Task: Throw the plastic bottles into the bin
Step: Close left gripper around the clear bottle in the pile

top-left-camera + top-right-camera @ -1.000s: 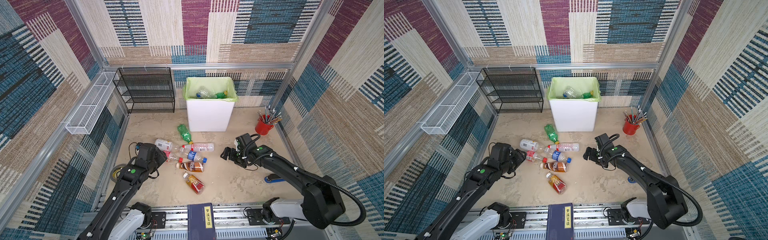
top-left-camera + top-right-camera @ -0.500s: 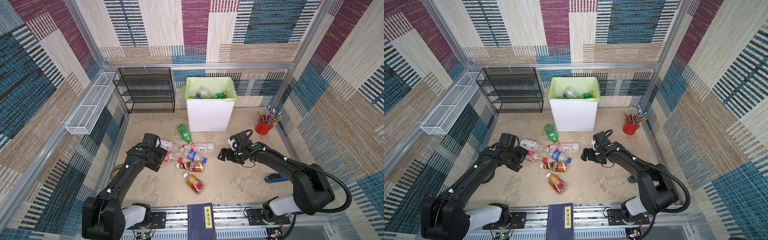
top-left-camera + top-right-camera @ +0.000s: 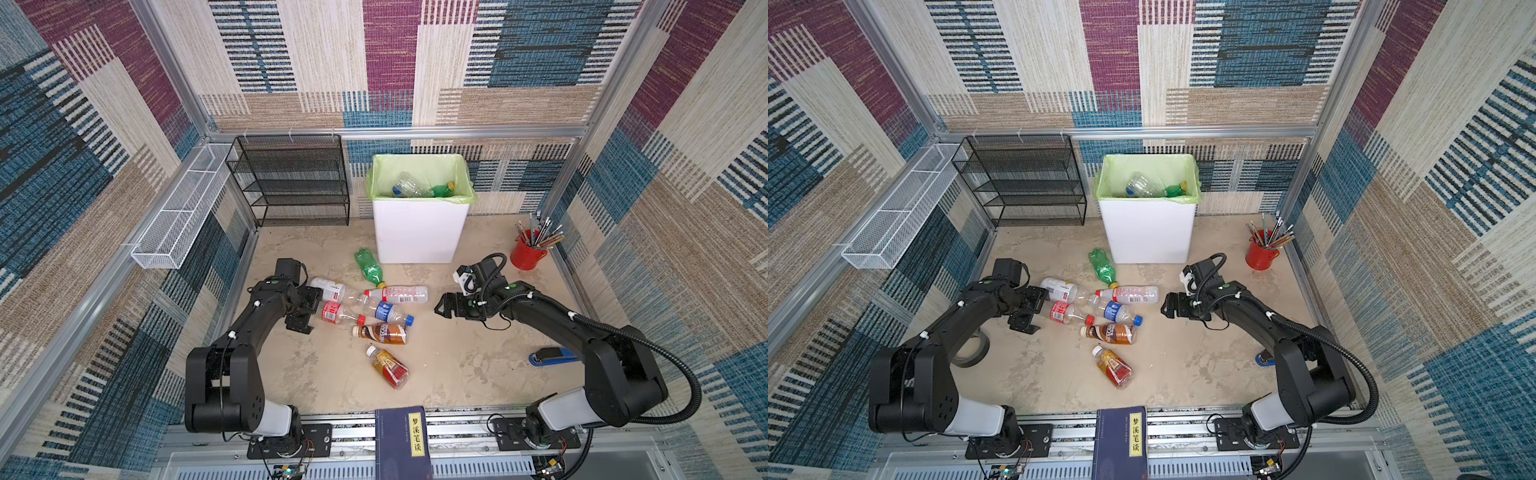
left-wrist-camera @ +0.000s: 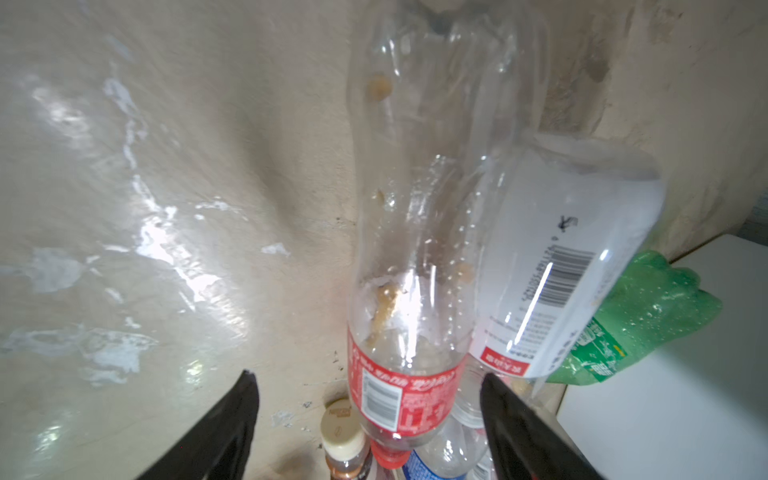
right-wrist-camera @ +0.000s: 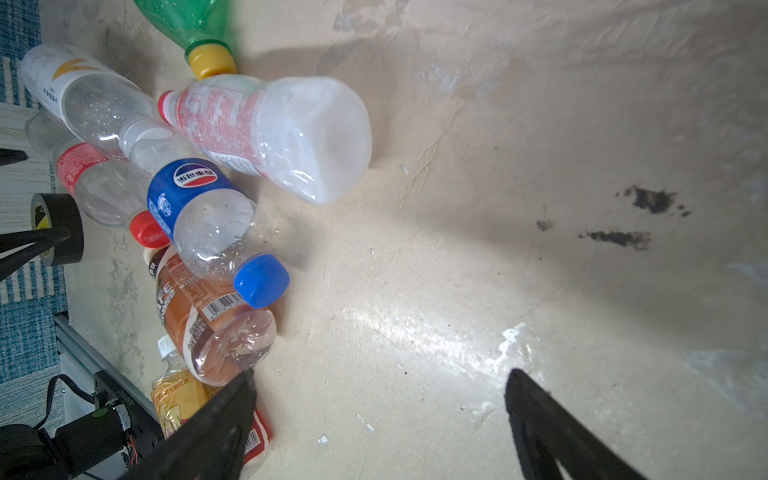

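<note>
Seven bottles (image 3: 1121, 311) lie on their sides on the floor between the two grippers. Two more show inside the bin (image 3: 419, 237), which stands beyond both sets of jaws: a crumpled clear bottle (image 3: 409, 187) and a green binned bottle (image 3: 441, 190).

The left gripper (image 4: 368, 380) has its jaws spread. The red-label bottle (image 3: 336, 312) lies in the gap between them, with no contact visible. Its long axis runs from these jaws toward the right gripper (image 5: 380, 372), red cap leading. Next to it, the white-label bottle (image 3: 332, 289) points the same way.

The right jaws are spread wide over bare floor. The blue-label bottle (image 3: 384, 311) aims its blue cap at them, and the pink-print bottle (image 3: 401, 294) shows them its base. The brown bottle (image 3: 382, 333) and the slanted orange bottle (image 3: 390, 368) point their caps toward the left jaws. The green floor bottle (image 3: 369, 268) aims its yellow cap at the pile.
</note>
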Available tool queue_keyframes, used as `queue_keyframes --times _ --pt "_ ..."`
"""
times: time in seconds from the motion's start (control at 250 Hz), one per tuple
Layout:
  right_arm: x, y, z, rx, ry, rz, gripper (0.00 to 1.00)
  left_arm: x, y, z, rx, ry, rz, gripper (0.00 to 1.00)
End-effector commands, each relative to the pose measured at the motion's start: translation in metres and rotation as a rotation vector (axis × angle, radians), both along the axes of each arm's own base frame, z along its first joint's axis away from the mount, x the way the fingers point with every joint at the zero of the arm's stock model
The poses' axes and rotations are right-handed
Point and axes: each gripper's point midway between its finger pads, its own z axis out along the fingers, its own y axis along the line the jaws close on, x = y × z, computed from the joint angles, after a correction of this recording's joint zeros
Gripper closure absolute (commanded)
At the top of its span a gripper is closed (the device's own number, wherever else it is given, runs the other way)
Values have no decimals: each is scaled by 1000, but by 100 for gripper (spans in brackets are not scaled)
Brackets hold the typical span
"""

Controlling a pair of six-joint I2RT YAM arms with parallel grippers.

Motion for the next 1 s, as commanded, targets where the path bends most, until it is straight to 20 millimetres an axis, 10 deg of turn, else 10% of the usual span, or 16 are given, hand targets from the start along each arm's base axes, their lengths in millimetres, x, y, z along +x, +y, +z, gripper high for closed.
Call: queue_keyframes --times 0.0,1.0 --pt "6 2 6 8 -23 -5 6 26 -3 10 -17 -73 -48 15" --pt "-2 -8 -23 8 63 -80 11 20 -8 -37 -28 94 -180 28"
